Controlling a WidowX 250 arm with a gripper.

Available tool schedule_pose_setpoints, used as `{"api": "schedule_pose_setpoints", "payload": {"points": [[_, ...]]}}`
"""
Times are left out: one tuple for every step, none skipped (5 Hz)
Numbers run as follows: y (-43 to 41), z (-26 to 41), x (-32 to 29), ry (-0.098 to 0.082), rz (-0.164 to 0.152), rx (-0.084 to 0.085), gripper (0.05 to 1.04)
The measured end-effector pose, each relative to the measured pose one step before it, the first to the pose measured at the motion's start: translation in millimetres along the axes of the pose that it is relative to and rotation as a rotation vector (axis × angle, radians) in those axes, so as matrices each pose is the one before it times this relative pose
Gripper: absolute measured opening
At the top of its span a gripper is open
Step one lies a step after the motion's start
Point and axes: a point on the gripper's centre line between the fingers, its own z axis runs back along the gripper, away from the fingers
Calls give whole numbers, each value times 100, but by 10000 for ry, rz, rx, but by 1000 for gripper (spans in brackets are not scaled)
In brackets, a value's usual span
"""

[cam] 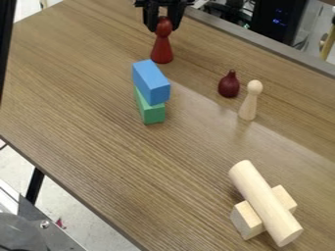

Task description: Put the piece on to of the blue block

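At the top edge of the camera view, the black gripper (pixel 163 17) hangs down at the head of a dark red, pawn-shaped piece (pixel 161 46). The piece is upright, its wide base low; whether that base touches the table cannot be told. Just below it in the view, the blue block (pixel 150 82) lies on top of a green block (pixel 152 112), its length running at a slant.
On the wooden table (pixel 91 98), a small maroon pear-shaped piece (pixel 229 85) and a pale wooden peg figure (pixel 249 101) stand right of the blocks. A pale cylinder (pixel 264 201) lies across a wooden block (pixel 247 221) at lower right.
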Motion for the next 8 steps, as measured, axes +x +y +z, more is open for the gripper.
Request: {"api": "schedule_pose_setpoints", "payload": {"points": [[-94,35,-33,-20,248,-46,574],[451,1026,-263,-28,495,-55,574],[743,3080,-354,-255,371,-512,574],[1088,2297,-577,-109,77,-275,574],[1200,2056,-661,-132,31,-206,574],[1407,758,-878,-15,-121,29,574],[1346,488,-1089,23,-263,72,574],[1090,-328,-1256,122,-313,164,574]]}}
